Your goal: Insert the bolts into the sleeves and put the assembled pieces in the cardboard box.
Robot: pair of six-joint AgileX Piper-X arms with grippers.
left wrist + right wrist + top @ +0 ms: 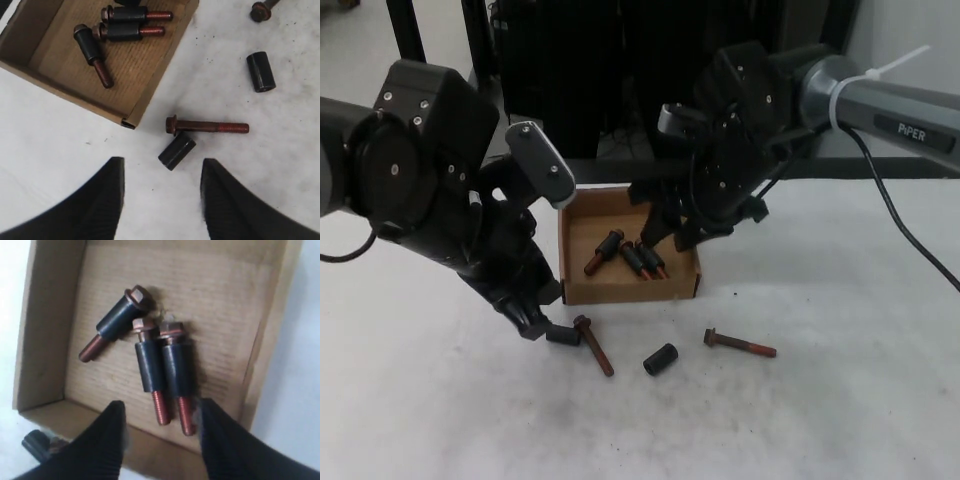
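Observation:
The cardboard box point(625, 291) holds three bolts pushed into black sleeves point(162, 365) point(122, 25). In front of it on the bench lie a loose black sleeve point(176, 150) point(563, 336) touching a copper bolt point(206, 126) point(593, 345). Farther along lie a second sleeve point(661, 358) point(261, 71) and a second bolt point(740, 344). My left gripper point(162, 200) point(535, 322) is open and well above the bench. Over the box's near wall hovers my right gripper point(160, 435) point(665, 235), open and holding nothing.
The box wall point(47, 325) stands close to the right gripper's fingers. White bench surface point(820, 400) lies free to the right and front of the loose parts. A dark frame point(620, 60) stands behind the bench.

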